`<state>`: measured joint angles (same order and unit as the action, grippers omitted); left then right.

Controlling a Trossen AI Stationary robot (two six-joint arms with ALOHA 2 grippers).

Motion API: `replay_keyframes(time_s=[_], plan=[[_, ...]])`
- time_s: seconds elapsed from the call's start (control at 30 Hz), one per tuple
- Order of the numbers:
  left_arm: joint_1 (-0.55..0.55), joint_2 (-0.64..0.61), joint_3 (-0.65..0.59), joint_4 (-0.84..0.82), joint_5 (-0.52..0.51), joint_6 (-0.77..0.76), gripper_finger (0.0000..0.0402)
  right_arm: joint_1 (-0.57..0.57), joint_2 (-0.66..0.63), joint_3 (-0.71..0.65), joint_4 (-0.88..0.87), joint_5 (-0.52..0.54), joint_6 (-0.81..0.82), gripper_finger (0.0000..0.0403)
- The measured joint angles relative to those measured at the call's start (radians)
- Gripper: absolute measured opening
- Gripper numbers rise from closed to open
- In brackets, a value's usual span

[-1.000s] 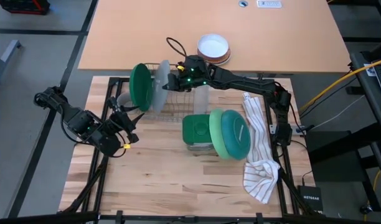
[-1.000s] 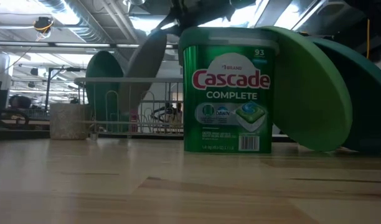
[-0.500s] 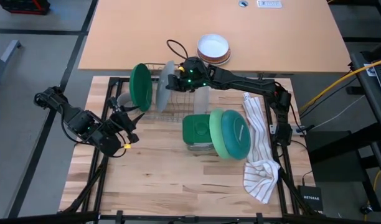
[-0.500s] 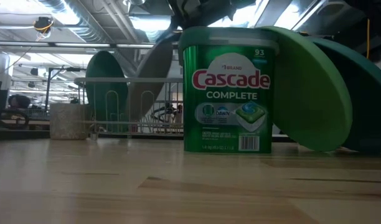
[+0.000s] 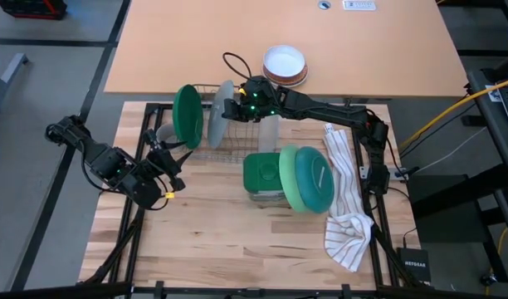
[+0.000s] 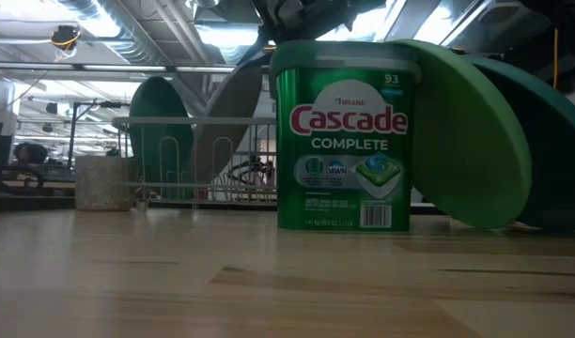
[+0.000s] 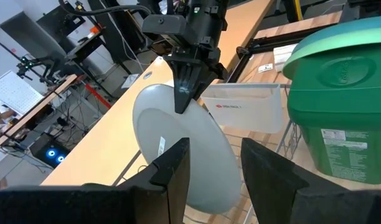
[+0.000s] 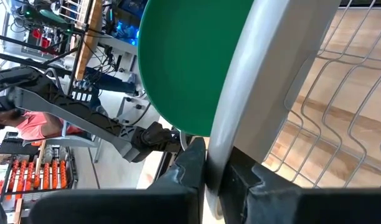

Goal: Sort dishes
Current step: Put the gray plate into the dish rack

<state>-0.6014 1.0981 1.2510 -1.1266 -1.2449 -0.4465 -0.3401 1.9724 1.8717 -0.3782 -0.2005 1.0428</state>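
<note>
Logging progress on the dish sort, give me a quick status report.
Right gripper shut on round grey plastic plate, standing in wire rack beside dark green plate. Left gripper open, waiting alongside. Nothing blocking.

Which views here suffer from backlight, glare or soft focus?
Low view: bright ceiling lights behind leave the dish rack and the dark green plate in silhouette, and the near tabletop is soft. Right wrist view: the grey plate held in the right hand is close and blurred. High view: even light, no strong glare.
</note>
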Motion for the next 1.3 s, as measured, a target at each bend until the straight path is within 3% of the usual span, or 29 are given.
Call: replay_keyframes(time_s=[0.27, 0.7, 1.13, 1.3], plan=[[0.031, 0.025, 0.000, 0.001, 0.008, -0.066, 0.0133, 0.000, 0.000, 0.000, 0.001, 0.000, 0.000, 0.0034], [0.179, 0.208, 0.000, 0.001, 0.008, -0.009, 0.0133, 0.000, 0.000, 0.000, 0.002, 0.000, 0.000, 0.0034], [0.217, 0.217, 0.000, -0.005, -0.013, -0.001, 0.0133, 0.000, 0.000, -0.001, 0.001, -0.001, 0.000, 0.0034], [0.240, 0.217, 0.000, -0.014, 0.088, -0.074, 0.0120, 0.000, 0.000, -0.001, 0.002, -0.001, 0.000, 0.0034]])
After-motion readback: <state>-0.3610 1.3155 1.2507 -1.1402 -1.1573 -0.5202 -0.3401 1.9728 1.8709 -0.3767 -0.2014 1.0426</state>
